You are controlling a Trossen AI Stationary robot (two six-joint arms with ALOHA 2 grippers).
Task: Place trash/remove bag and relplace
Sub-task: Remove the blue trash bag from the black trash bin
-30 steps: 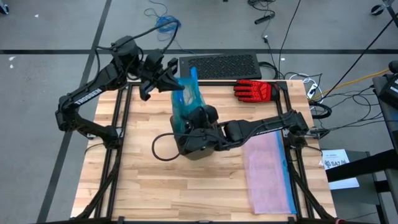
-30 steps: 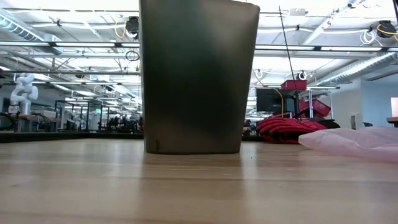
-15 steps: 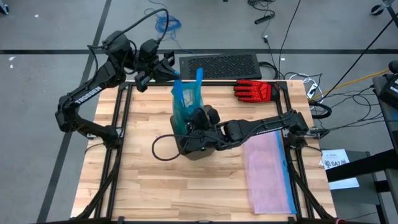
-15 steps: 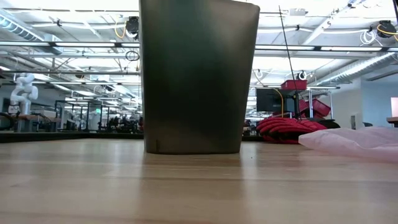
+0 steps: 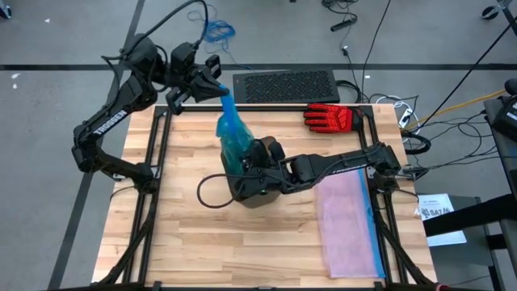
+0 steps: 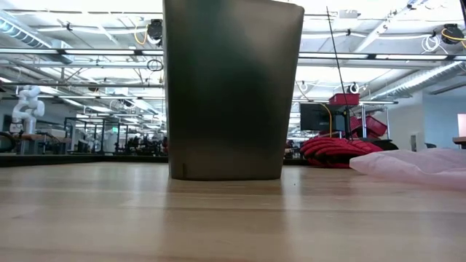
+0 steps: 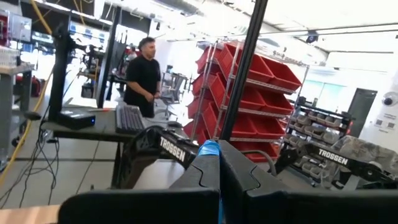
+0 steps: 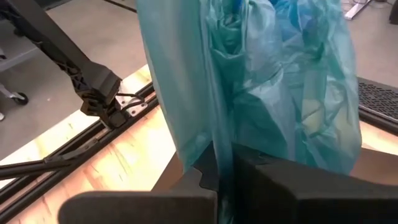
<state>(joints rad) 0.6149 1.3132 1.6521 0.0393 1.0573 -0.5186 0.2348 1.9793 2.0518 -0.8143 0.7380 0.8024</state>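
Note:
The teal bag [image 5: 233, 133] rises out of the dark grey bin [image 5: 257, 192], which stands on the table's middle and fills the low view [image 6: 231, 87]. My left gripper [image 5: 213, 85] is high over the table's far left and is shut on the bag's blue top. My right gripper [image 5: 255, 164] is at the bin's mouth, shut on the bag's lower part [image 8: 273, 112]. No trash scraps show. My left gripper pinches the bag's bright blue top end [image 7: 210, 149] between its two shut fingers, coming from the far left. The bag hangs from it, drawn into a narrow taut strip [image 5: 226, 109] slanting down to the bin. My right gripper pinches a fold of the teal film [image 8: 219, 146] between its shut fingers, coming slanting down from the table's right, by the bin's mouth. The bag stands upright above the fingers; several layers are bunched there. Whether the bin's rim is also in the hold is hidden.
A red-and-black glove [image 5: 329, 118] lies at the far right, beside a black mat [image 5: 284, 85] behind the table. A pale pink bag [image 5: 349, 218] lies flat along the right side and also shows in the low view [image 6: 415, 164]. A person stands in the room beyond [image 7: 143, 74].
My left gripper has gone up and toward the table's far-left corner, still shut on the bag's top. The bag's upper part has been drawn from a loose upright bunch into a narrow taut strip. Its lower part has stayed at the bin with my right gripper.

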